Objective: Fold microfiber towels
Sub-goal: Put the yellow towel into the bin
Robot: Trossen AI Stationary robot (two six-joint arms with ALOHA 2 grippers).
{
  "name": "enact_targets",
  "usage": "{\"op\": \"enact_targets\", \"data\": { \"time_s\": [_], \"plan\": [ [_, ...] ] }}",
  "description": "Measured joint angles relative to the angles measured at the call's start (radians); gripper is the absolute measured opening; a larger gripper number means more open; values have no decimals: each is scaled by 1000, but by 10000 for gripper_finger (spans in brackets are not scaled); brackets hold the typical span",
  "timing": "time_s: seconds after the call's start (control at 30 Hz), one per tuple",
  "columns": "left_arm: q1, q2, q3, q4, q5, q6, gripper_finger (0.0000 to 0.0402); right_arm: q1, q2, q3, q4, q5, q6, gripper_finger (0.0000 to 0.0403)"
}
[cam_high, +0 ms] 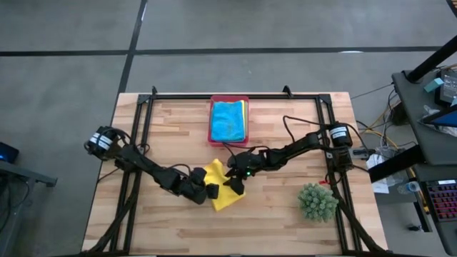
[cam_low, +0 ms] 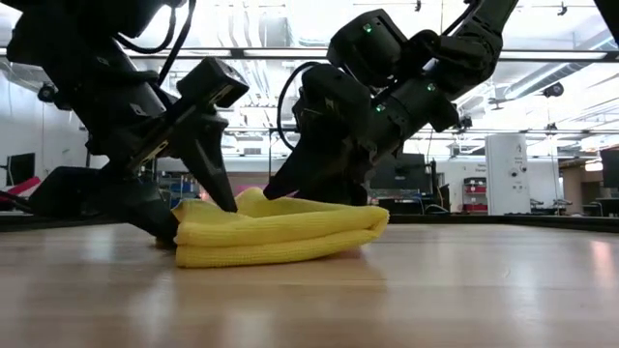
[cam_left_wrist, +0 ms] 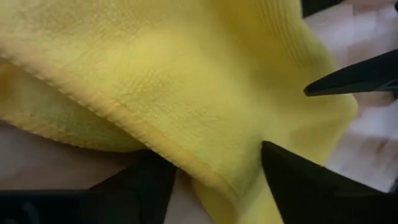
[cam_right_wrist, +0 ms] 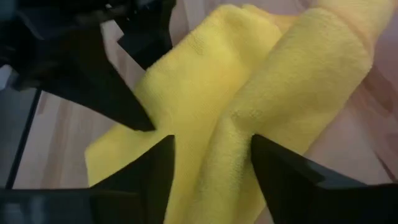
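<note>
A yellow microfiber towel lies folded in thick layers on the wooden table. My left gripper stands open at the towel's left end, with a hemmed edge between its fingers. My right gripper comes from the far right. It is open, its fingers astride a thick rolled fold. A turquoise towel lies on others in the pink tray at the far middle. My left gripper slants down from the table's left, and its upper fingertip rests on the top layer at the towel's left end. The lower finger sits low beside that end; whether it touches I cannot tell. The towel lies flat on the table. My right gripper has one finger on each side of the thick fold, slanting down from the far right, along the fold's run. The cloth fills the gap between the fingers and reaches both. The towel stays down on the table.
A spiky green plant stands at the near right of the table. The black frame rails run along the left, right and far sides. Bare wood lies near the front edge.
</note>
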Motion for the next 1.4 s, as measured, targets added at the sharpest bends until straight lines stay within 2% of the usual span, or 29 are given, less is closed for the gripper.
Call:
{"op": "enact_targets", "data": {
  "time_s": [0.17, 0.33, 0.4, 0.63, 0.83, 1.1, 1.2, 1.4],
  "plan": [
    [0, 28, 0, 3, -27, 17, 146, 0, 0, 0, 14, 0, -1, 125],
    [0, 27, 4, -1, -103, 100, 33, 0, 0, 0, 24, 0, -36, 46],
    [2, 23, 6, -9, -126, 131, 12, 0, 0, 0, 28, 0, -41, 21],
    [3, -3, 8, -35, -143, 167, 4, 0, -17, 0, 28, 15, -42, 9],
    [16, -74, 10, -52, -191, 245, 3, -2, -63, 0, 23, 37, -45, 9],
    [78, -228, 12, -51, -280, 505, 3, -23, -156, 0, -13, 129, -96, 9],
    [124, -282, 12, -52, -283, 612, 3, -48, -203, 0, -40, 169, -118, 9],
    [236, -330, 27, -36, -279, 817, 2, -124, -265, 0, -86, 176, -141, 9]
  ]
}}
